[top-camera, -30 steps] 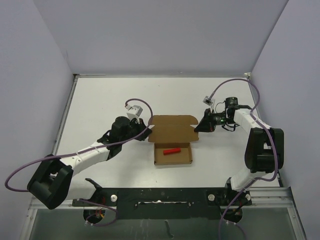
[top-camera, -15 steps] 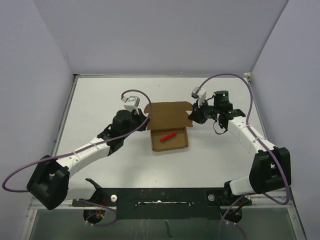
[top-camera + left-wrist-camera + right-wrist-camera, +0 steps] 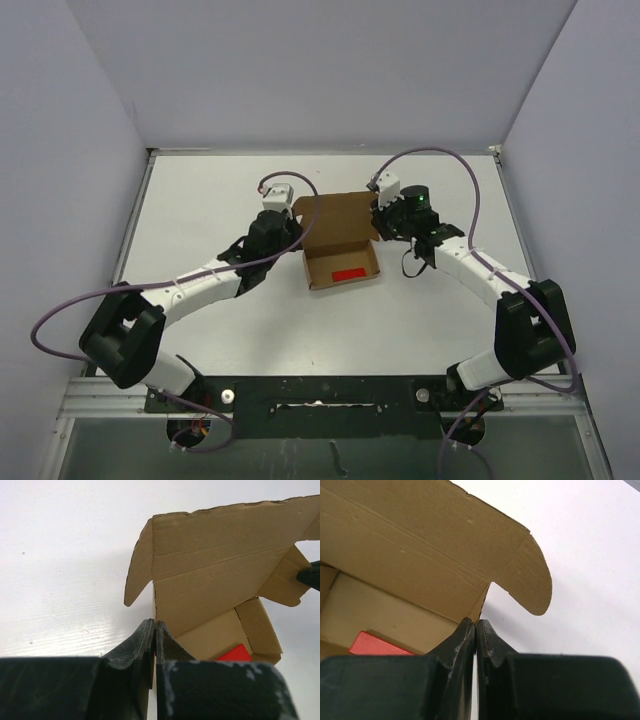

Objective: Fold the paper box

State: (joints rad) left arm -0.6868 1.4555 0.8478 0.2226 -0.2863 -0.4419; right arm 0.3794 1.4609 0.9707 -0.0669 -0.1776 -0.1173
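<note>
**Lid-closing step: both arms pinch the open box at its rear corners.**
On the white table [image 3: 200, 200], between the arms, the brown thin-cardboard mailer box [image 3: 338, 220] has its lid raised and ear flaps splayed. The left gripper [image 3: 152, 630] and right gripper [image 3: 475, 627] are each clamped on a corner. Next, likely, the lid swings forward and the ears tuck in. The small red rectangular block [image 3: 347, 274] lies low inside, no likely obstacle.

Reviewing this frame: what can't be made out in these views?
1. Red block: both wrist views show only a corner. The left gripper and right gripper hide the rest.
2. Paper box: its near part is hidden behind the gripper bodies in both wrist views.
3. Grip contact: in the top view it is too small to see and covered by the wrists.
</note>
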